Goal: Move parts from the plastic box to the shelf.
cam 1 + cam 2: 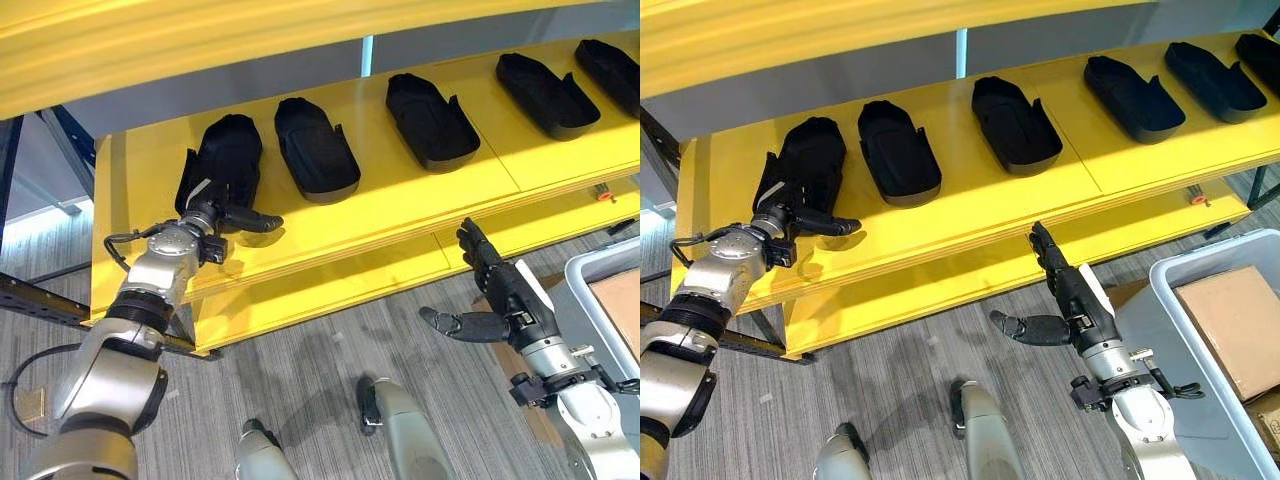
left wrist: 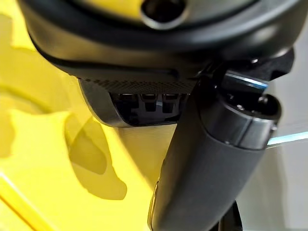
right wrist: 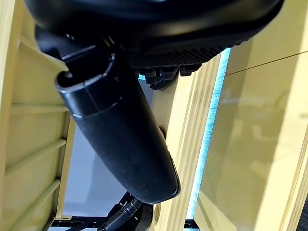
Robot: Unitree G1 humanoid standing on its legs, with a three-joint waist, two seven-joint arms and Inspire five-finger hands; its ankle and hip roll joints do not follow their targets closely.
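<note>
While the left hand [image 1: 212,213] lies on the leftmost black moulded part [image 1: 812,152] on the yellow shelf [image 1: 970,210], thumb out, fingers not readable | right hand [image 1: 1068,300] spread, empty, beside grey plastic box [image 1: 1160,330] | part seems light, stiff, smooth; grip by its rim.

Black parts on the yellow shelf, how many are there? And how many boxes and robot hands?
Black moulded plastic parts on the yellow shelf: 6, the leftmost under the left hand
Grey plastic box: 1
Brown cardboard box inside it: 1
Dark robot hands: 2, the right hand open, empty
Total: 10
</note>
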